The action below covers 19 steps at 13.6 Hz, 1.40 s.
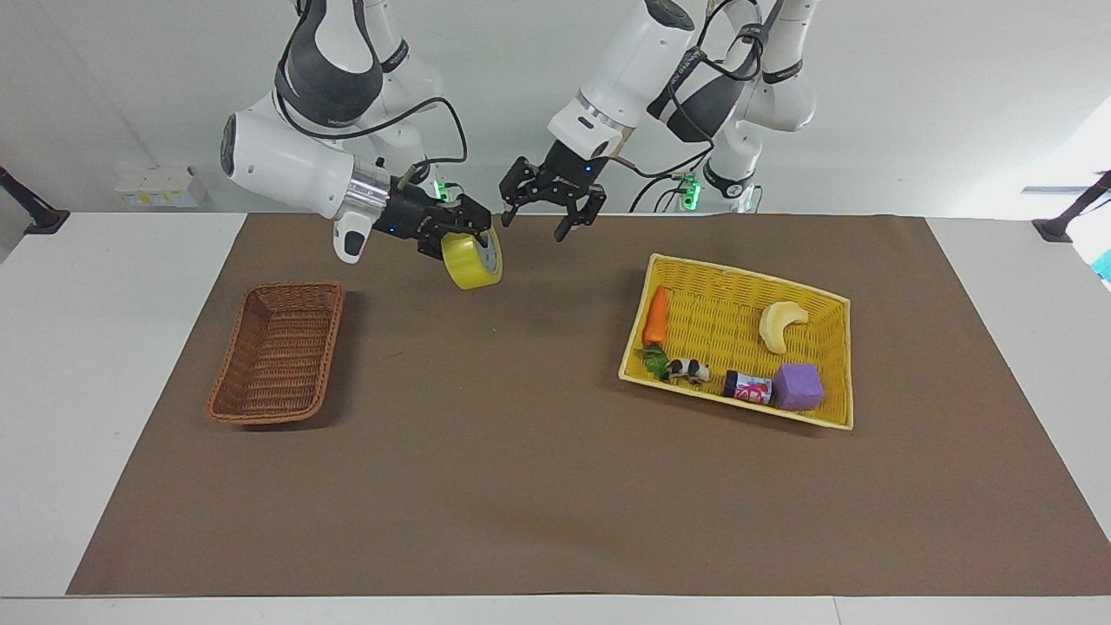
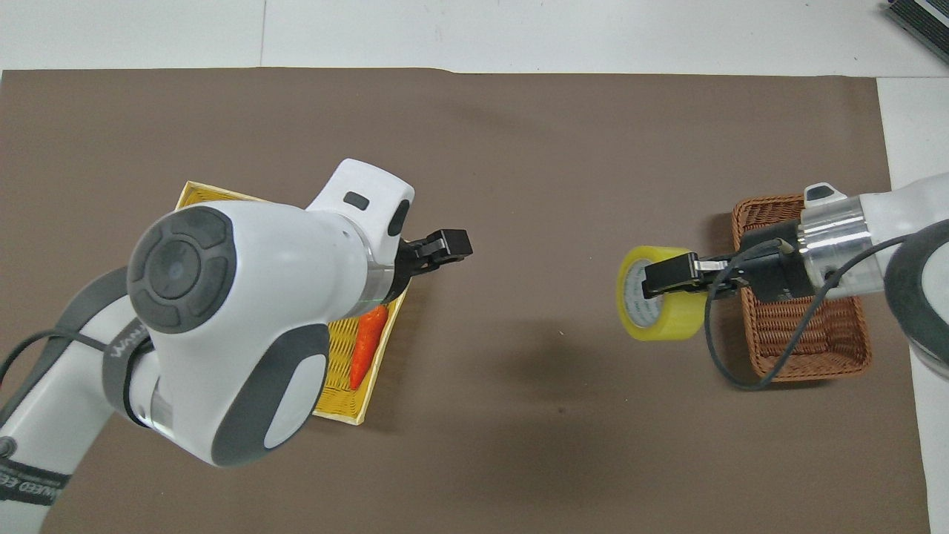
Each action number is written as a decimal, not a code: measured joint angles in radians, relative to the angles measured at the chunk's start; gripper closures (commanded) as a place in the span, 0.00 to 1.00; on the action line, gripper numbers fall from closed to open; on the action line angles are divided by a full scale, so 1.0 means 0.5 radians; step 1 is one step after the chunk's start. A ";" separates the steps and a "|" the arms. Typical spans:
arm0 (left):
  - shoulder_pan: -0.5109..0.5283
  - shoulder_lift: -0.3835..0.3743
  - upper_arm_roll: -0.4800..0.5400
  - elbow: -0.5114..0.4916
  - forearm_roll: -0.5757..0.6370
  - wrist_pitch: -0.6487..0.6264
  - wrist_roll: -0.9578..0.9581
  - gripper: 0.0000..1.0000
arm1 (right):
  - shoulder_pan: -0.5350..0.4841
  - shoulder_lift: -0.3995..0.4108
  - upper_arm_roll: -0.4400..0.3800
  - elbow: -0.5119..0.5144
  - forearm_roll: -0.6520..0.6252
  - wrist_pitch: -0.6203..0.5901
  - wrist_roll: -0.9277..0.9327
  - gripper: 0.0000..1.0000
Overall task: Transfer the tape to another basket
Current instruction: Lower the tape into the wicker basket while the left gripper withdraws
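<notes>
So the tape (image 1: 474, 259) is up in the air right now, pinched by the right gripper (image 1: 460, 233), which is clamped through the roll's wall with one finger inside the pale core and one on the outside. It hangs over bare brown mat (image 1: 538, 486), between the two baskets but closer to the brown wicker basket (image 1: 278, 354), with the open core turned sideways rather than up. My guess is this roll is stiff and fairly light, with a slick glossy outside, so gripping across the wall like this looks like the right call; squeezing the round outside would probably let it squirt out. Held off to one side it could swing a bit, so I'd lower it gently into the narrow basket rather than drop it, since a roll landing on edge could just trundle off. The left gripper (image 1: 548, 201) is empty with its fingers spread wide, hanging over the mat toward the yellow basket (image 1: 833, 299), drawing back from the tape. That one holds a carrot (image 1: 656, 316), a banana toy (image 1: 780, 325), a purple cube (image 1: 798, 386), a small can (image 1: 748, 387) and a little cow figure (image 1: 687, 371).
</notes>
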 measured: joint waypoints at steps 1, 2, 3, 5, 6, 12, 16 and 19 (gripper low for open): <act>0.065 0.001 0.002 0.000 0.015 -0.004 0.002 0.00 | -0.073 -0.002 -0.003 0.000 -0.183 -0.052 -0.091 1.00; 0.135 0.003 0.003 -0.001 0.036 -0.008 0.005 0.00 | -0.139 -0.003 -0.005 -0.002 -0.376 -0.076 -0.189 1.00; 0.201 0.004 0.004 -0.001 0.058 -0.015 0.008 0.00 | -0.191 -0.003 -0.007 -0.003 -0.545 -0.080 -0.269 1.00; 0.321 0.007 0.006 -0.001 0.090 -0.028 0.038 0.00 | -0.276 -0.003 -0.011 -0.004 -0.854 -0.060 -0.352 1.00; 0.365 0.007 0.006 -0.001 0.106 -0.028 0.111 0.00 | -0.309 -0.003 -0.011 -0.005 -0.969 -0.011 -0.369 1.00; 0.614 0.003 0.007 0.008 0.124 -0.106 0.837 0.00 | -0.340 0.129 0.001 -0.048 -1.489 0.471 -0.383 1.00; 0.755 -0.025 0.006 0.114 0.133 -0.449 1.107 0.00 | -0.269 0.342 0.008 -0.051 -1.773 0.795 -0.383 1.00; 0.926 -0.043 0.009 0.292 0.160 -0.851 1.505 0.00 | -0.262 0.376 0.009 -0.052 -1.957 0.815 -0.383 1.00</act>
